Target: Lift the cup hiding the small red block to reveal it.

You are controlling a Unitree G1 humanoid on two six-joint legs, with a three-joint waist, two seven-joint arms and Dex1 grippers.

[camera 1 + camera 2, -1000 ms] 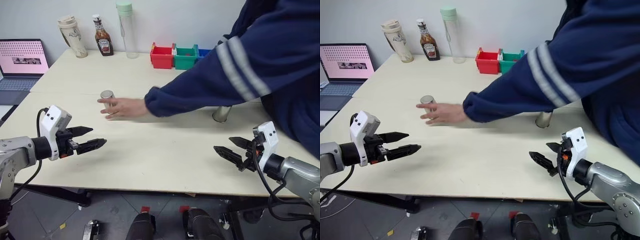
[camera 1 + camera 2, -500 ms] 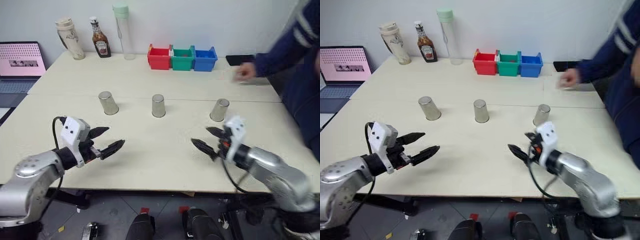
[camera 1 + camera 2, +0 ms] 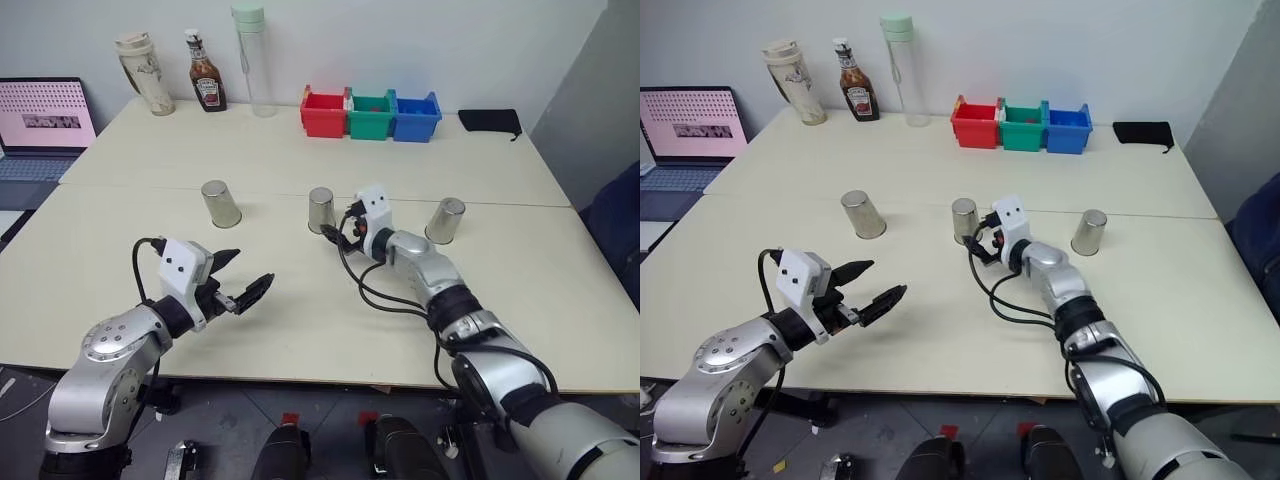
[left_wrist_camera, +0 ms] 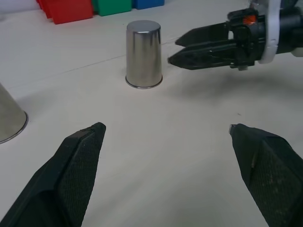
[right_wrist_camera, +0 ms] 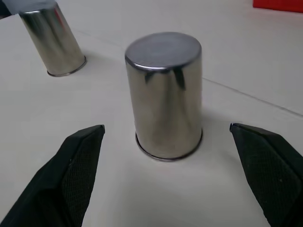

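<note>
Three silvery metal cups stand upside down in a row across the pale worktop (image 3: pixel 300 300). The right hand (image 3: pixel 338 232) reaches in just beside the middle cup (image 3: pixel 321 210), its two black fingers (image 5: pixel 80 175) spread wide to either side of the cup without touching it, gripping nothing. The left cup (image 3: pixel 220 203) and the right cup (image 3: pixel 445 220) stand well apart from it on either side, untouched. The left hand (image 3: pixel 240 285) hovers over the near part of the worktop, short of the row, its fingers (image 4: pixel 78 165) likewise fully parted and empty, pointing toward the middle cup. The small red block cannot be seen; which cup covers it cannot be told. Along the far edge of the worktop stand a red bin (image 3: pixel 322 112), a green bin (image 3: pixel 371 113) and a blue bin (image 3: pixel 415 115) side by side, with a sauce bottle (image 3: pixel 205 72), a tall clear bottle (image 3: pixel 250 55) and a beige tumbler (image 3: pixel 143 73) further left. A laptop (image 3: pixel 45 125) with a pink screen sits at the far left.
</note>
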